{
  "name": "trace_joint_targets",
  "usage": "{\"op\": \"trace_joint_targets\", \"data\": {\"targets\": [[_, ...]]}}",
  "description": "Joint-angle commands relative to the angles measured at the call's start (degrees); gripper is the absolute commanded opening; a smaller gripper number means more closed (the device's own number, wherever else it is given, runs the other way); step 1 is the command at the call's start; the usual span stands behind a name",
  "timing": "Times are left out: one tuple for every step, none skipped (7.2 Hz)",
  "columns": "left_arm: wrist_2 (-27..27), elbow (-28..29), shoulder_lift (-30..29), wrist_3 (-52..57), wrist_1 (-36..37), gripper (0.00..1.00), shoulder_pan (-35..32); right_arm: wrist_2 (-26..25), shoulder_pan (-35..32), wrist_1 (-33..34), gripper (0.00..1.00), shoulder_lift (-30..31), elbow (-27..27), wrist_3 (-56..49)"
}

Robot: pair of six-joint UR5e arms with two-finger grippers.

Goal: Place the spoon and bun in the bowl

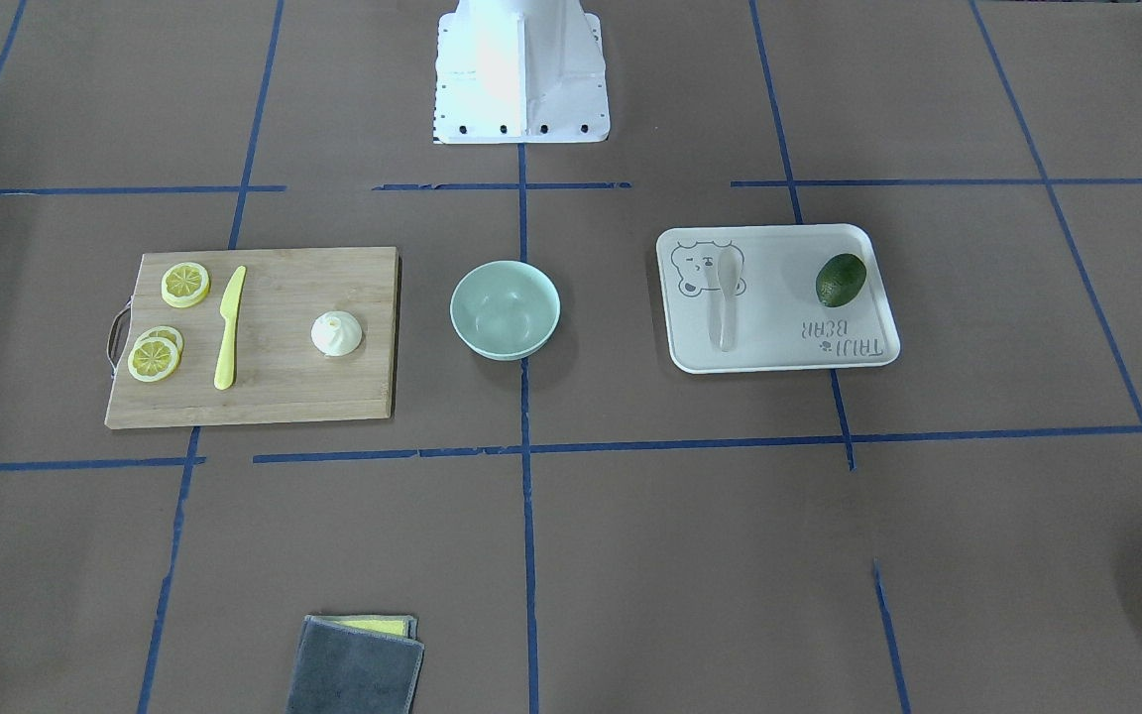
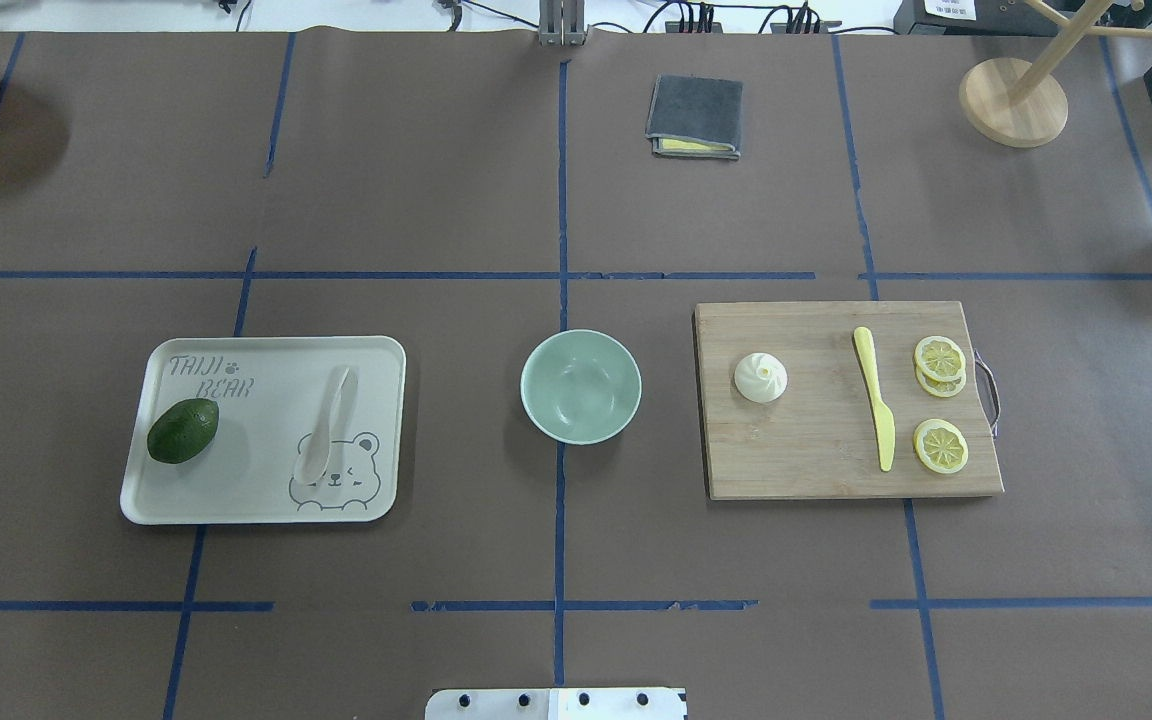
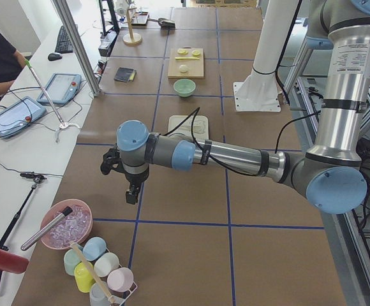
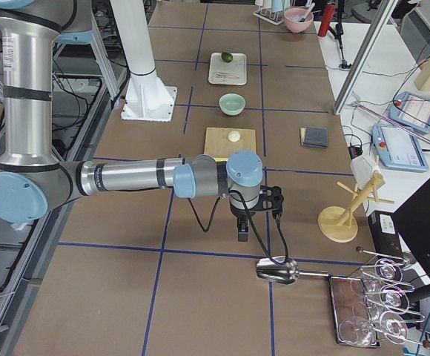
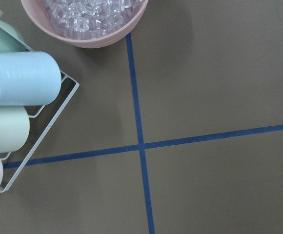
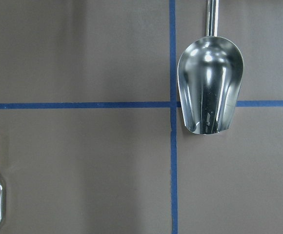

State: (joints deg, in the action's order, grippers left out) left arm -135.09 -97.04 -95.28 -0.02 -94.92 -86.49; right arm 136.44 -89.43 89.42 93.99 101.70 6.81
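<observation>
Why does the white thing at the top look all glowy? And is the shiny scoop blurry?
Exterior front-facing view: the white robot base is overexposed, so it washes out to a glow. Right wrist-mounted view: the metal scoop is sharp, with bright glints on it. Overhead exterior view: the bowl casts only a soft shadow.

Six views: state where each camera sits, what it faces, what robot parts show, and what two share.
Front-facing: across the table, facing the robot, down on the bowl; base shows.
Overhead: behind the robot, forward and down; base edge shows.
Exterior left: robot's left table end, along it; left arm near.
Exterior right: opposite end; right arm near.
Left wrist: down on pink bowl, cups; no robot parts.
Right wrist: down on metal scoop; no robot parts.
Shared: front-facing and overhead both show bowl, tray, cutting board.
</observation>
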Motion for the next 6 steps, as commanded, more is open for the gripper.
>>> {"op": "trace_joint_targets", "data": {"targets": [[1.75,-4.46,-0.78,-15.60,-11.10,1.00,9.00,0.23,1.09,-0.21,1.00,-2.04,1.74,0.13],[6.38,-7.52,-0.96,-23.46,-14.03,1.00,14.36,-0.12,1.19,-0.12,1.00,-3.71,1.57,0.13],[7.47,-9.55,-1.65,-27.97,-14.41,1.00,17.90,0.22,1.27,-0.03,1.00,-4.51,1.13,0.57],[7.56,-10.45,-3.05,-33.15,-15.02,0.99,20.72,0.92,1.97,-0.21,1.00,-4.52,1.21,0.75],[12.26,-10.98,-5.07,-40.69,-15.64,0.98,25.79,1.89,3.02,-0.82,1.00,-4.61,1.65,0.84],[17.36,-10.98,-6.48,-47.37,-15.73,0.97,31.85,1.81,4.08,-1.08,1.00,-4.96,2.44,2.75]]}}
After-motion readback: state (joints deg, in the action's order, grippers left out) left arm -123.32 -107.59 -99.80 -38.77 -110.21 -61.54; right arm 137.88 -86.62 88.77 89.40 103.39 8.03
